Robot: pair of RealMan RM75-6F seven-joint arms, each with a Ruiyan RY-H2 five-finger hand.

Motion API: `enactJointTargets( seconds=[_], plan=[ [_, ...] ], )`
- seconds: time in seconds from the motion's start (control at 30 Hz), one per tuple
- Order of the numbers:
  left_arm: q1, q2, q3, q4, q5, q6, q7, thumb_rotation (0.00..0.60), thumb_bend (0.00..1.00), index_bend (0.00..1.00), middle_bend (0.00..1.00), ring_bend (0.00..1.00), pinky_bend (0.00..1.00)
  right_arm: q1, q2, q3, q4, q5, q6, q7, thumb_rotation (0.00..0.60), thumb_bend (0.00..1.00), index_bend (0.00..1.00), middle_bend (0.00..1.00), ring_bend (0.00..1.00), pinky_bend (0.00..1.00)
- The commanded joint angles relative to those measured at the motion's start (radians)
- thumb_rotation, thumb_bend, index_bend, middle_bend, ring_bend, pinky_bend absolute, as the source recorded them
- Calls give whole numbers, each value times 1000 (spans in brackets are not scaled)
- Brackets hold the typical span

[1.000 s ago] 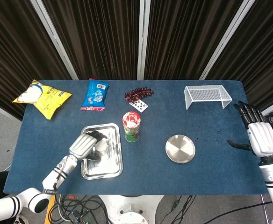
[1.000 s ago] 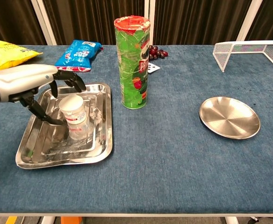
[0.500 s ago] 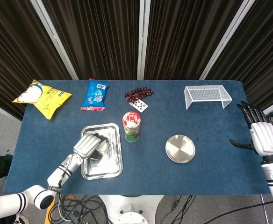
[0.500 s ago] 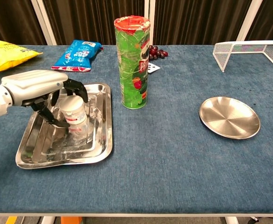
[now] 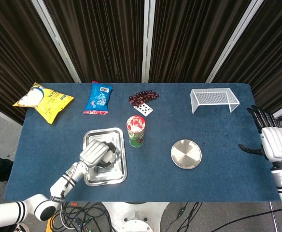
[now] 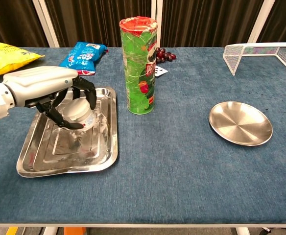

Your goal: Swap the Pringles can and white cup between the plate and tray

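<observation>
Gripping the white cup [image 6: 79,111] in the tray [image 6: 40,159], the left hand [image 6: 52,90] has its fingers wrapped over the cup's top and sides; the cup appears tilted and not yet clear of the tray floor. The tray lies near the front-left of the table [image 6: 182,166]. The Pringles can [image 6: 139,66] stands upright on the bare cloth just beside the tray's right edge, toward the table's middle, neither on the tray nor on the plate [image 6: 240,123]. The plate sits bare, right of centre. The right hand [image 5: 271,140] hovers at the table's right edge, fingers spread, holding nothing. Judged from this layout, the swap is roughly half done: the cup has yet to reach the plate, and the can the tray.
</observation>
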Motion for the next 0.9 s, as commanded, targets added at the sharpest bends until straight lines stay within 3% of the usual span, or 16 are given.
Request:
enactJointTargets(
  seconds=[0.03, 0.2, 0.37, 0.7, 0.9],
  plan=[
    [-22, 8, 0, -51, 10, -7, 39, 600, 261, 468, 479, 499, 689, -3, 1, 3, 0, -1, 4, 2, 600, 40, 0, 3, 0, 50],
    [-66, -21, 3, -96, 46, -33, 90, 600, 261, 469, 479, 499, 689, -14, 9, 11, 2, 2, 19, 13, 600, 41, 0, 4, 0, 50],
    [-128, -84, -11, -68, 56, -83, 133, 600, 261, 469, 479, 499, 689, -35, 18, 16, 10, 5, 42, 41, 600, 41, 0, 7, 0, 50],
    [-258, -247, -70, 108, 85, -137, 134, 600, 261, 469, 479, 499, 690, -67, 32, 24, 50, 18, 56, 112, 600, 42, 0, 9, 0, 50],
    [-304, -302, -74, 184, 100, -144, 111, 600, 260, 463, 468, 492, 688, -73, 32, 29, 64, 20, 54, 132, 600, 42, 0, 9, 0, 50]
  ],
)
